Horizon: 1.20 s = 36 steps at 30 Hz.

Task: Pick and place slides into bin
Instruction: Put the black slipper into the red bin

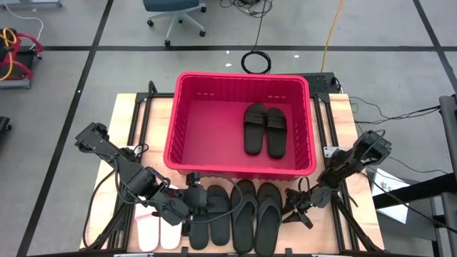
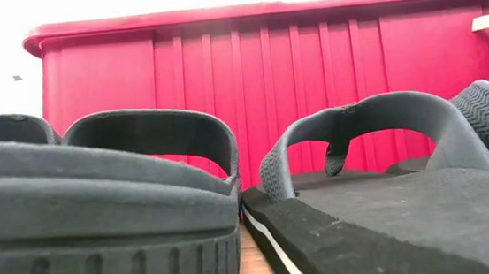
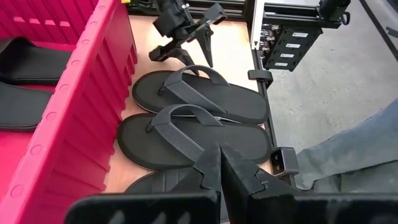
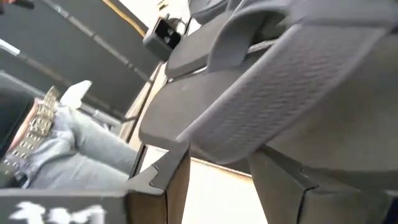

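Note:
The red bin (image 1: pixel 171 135) stands mid-table with one black wide-strap pair (image 1: pixel 264 128) lying flat inside. Along the near edge lie a pale pink pair (image 1: pixel 158 232), a second black wide-strap pair (image 1: pixel 208 218) and the black thong flip-flop pair (image 1: pixel 257 214), soles down. My left gripper (image 1: pixel 193 200) is shut over the far end of the table's wide-strap pair. My right gripper (image 1: pixel 296 210) is open, low beside the rightmost flip-flop (image 3: pixel 199 99). That flip-flop's strap (image 4: pixel 280 93) looms just past its fingers. My left gripper's shut fingers (image 3: pixel 214 174) stand right over the far end of a black wide-strap slide (image 3: pixel 146 183); whether they touch it I cannot tell.
The bin's near wall (image 3: pixel 81 112) rises close beside the slides on the table. Black frame rails (image 1: pixel 335 143) run along the table's sides. A person's leg in jeans (image 3: pixel 354 162) stands just off the table's near edge. An office chair (image 1: pixel 175 11) is on the floor beyond.

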Each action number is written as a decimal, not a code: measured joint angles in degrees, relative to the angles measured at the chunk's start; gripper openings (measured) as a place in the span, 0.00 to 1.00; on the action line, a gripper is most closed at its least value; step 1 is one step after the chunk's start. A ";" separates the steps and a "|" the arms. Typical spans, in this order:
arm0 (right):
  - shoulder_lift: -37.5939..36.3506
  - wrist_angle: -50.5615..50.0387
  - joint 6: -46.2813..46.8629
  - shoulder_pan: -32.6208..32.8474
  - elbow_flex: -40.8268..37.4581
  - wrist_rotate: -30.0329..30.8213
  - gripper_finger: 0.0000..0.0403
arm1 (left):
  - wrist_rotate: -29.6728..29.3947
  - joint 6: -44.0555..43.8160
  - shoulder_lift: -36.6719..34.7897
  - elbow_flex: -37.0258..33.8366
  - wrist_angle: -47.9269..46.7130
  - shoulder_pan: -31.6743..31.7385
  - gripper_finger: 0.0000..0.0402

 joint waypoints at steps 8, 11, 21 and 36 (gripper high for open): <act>2.31 0.35 -4.66 -0.93 4.37 -0.13 0.39 | 0.62 -0.21 0.00 0.00 -0.01 0.00 0.01; 2.31 0.38 -5.85 -1.21 4.79 -0.12 0.39 | 0.68 -0.33 0.00 0.00 -0.01 0.00 0.01; 2.31 0.42 -5.57 -1.50 4.79 -0.15 0.38 | 0.70 -1.00 0.00 0.00 -0.01 0.00 0.00; 2.31 0.55 -5.53 -1.50 4.79 -0.17 0.09 | 0.68 -1.05 0.00 0.00 -0.02 0.00 0.01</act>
